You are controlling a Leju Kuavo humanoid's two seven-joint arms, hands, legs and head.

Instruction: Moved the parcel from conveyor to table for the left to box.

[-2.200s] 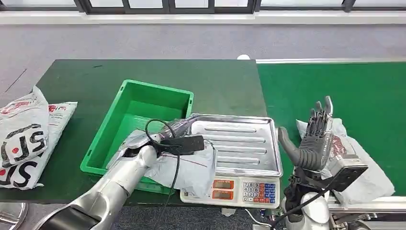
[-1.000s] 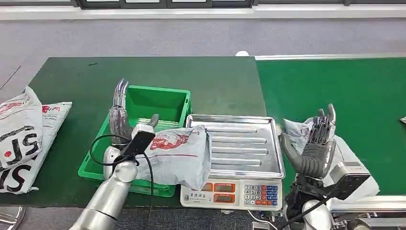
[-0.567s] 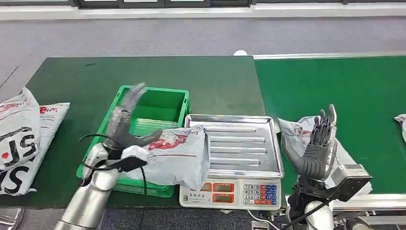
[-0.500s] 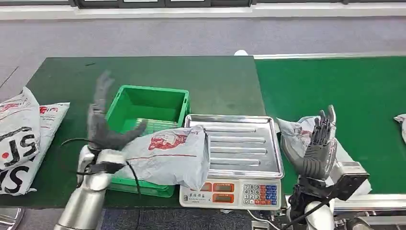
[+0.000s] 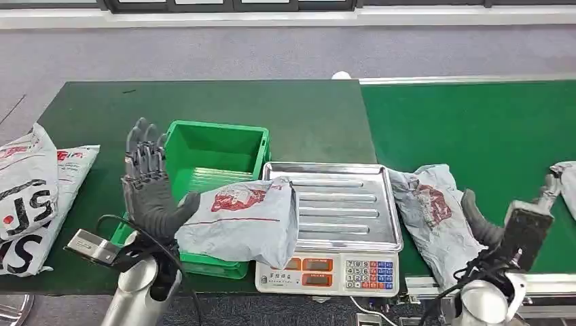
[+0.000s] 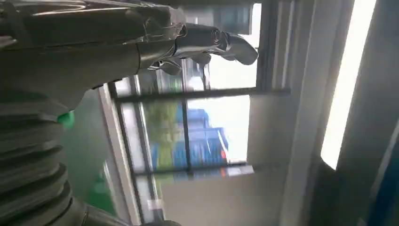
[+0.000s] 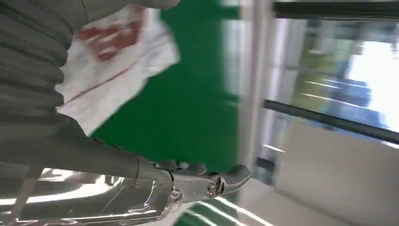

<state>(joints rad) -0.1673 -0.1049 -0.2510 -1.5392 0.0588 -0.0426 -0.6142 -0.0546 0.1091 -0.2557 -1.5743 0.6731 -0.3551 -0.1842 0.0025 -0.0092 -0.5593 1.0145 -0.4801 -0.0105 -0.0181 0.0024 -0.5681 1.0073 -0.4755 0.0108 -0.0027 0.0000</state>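
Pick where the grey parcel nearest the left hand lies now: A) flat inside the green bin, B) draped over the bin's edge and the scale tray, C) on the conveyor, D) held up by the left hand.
B: the parcel spans the bin rim and the scale tray; the left hand is raised beside it, holding nothing.

Let go of the grey parcel (image 5: 238, 221), left draped over the green bin (image 5: 224, 146) and the scale tray (image 5: 346, 197); left hand (image 5: 146, 187) lifted, fingers spread. Swung the right hand (image 5: 496, 227) off the conveyor parcel (image 5: 435, 217) (now uncovered), toward the belt's right.
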